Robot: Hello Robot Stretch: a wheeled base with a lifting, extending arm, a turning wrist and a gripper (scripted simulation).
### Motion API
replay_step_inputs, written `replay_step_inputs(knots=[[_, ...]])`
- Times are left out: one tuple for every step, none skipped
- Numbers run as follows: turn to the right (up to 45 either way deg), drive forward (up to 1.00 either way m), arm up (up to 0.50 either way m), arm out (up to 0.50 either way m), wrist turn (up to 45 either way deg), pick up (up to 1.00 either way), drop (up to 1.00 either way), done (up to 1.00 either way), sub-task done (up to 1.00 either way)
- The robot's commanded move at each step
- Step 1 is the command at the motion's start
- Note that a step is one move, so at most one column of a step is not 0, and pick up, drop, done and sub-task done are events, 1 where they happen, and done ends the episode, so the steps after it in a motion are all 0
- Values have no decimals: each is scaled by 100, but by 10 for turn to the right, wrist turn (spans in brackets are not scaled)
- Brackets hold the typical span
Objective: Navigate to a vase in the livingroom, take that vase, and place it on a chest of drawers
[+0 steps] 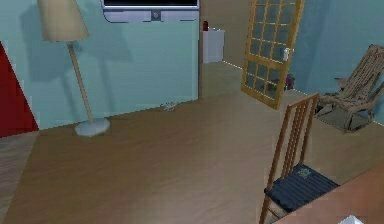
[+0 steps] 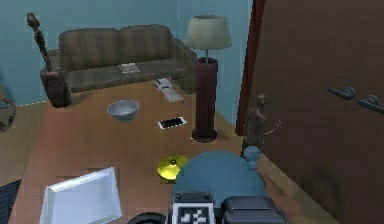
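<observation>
Vase point(image 2: 218, 175), seemingly the rounded blue body, showed low in the arm side view, over the wooden bench point(image 2: 90, 140) and just beyond the arm's white marker point(image 2: 197, 213). Whether the jaws grasped it or anything else could not be told. A pale bowl point(image 2: 122, 110), a phone point(image 2: 172, 123) and a tall dark cylinder point(image 2: 206, 95) stood on the bench, with a small statue point(image 2: 260, 122) near its edge.

Sofa point(image 2: 120, 50), bowl point(image 2: 122, 110) — floor lamp point(image 1: 77, 67) (cream shade), wooden chair point(image 1: 302, 187)
</observation>
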Motion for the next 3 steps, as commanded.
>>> replay_step_inputs(knots=[[0,0,0,28,0,0,0,0,0],[0,0,0,0,450,0,0,0,0],[0,0,0,0,450,0,0,0,0]])
